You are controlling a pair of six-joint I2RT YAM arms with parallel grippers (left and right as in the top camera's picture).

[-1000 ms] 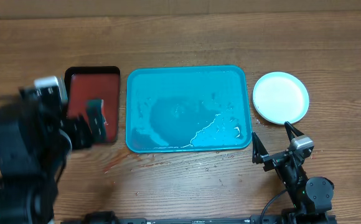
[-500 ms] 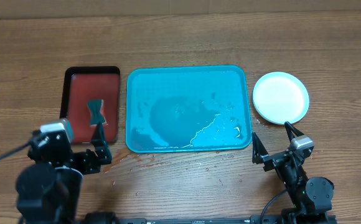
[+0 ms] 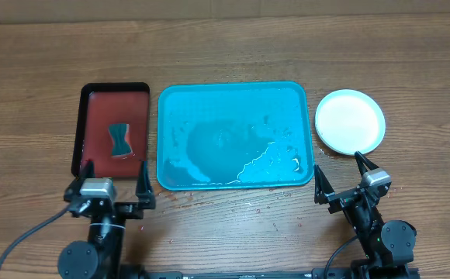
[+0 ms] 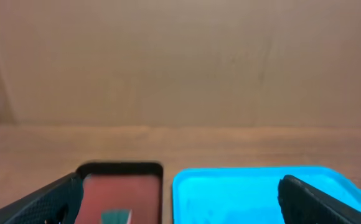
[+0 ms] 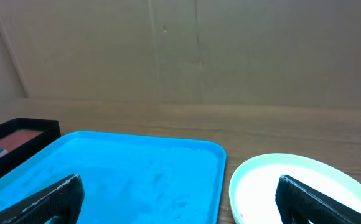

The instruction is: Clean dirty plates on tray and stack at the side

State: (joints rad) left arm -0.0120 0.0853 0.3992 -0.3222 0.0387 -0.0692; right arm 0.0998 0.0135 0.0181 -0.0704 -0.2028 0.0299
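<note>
The turquoise tray (image 3: 234, 136) lies mid-table, wet and with no plates on it; it also shows in the left wrist view (image 4: 255, 193) and the right wrist view (image 5: 124, 174). A stack of plates (image 3: 350, 121) with the white one on top and a pale cyan rim showing sits on the table right of the tray, also in the right wrist view (image 5: 292, 186). The yellow-green plate is hidden. My left gripper (image 3: 113, 184) is open and empty at the front, below the black tray. My right gripper (image 3: 340, 180) is open and empty, just in front of the stack.
A black tray with red inside (image 3: 114, 129) lies left of the turquoise tray and holds a teal sponge (image 3: 119, 139). Water drops and small red specks lie on the wood in front of the turquoise tray (image 3: 209, 198).
My left arm has drawn back from the black tray to the front edge, leaving the sponge lying in that tray. The right arm has not moved.
</note>
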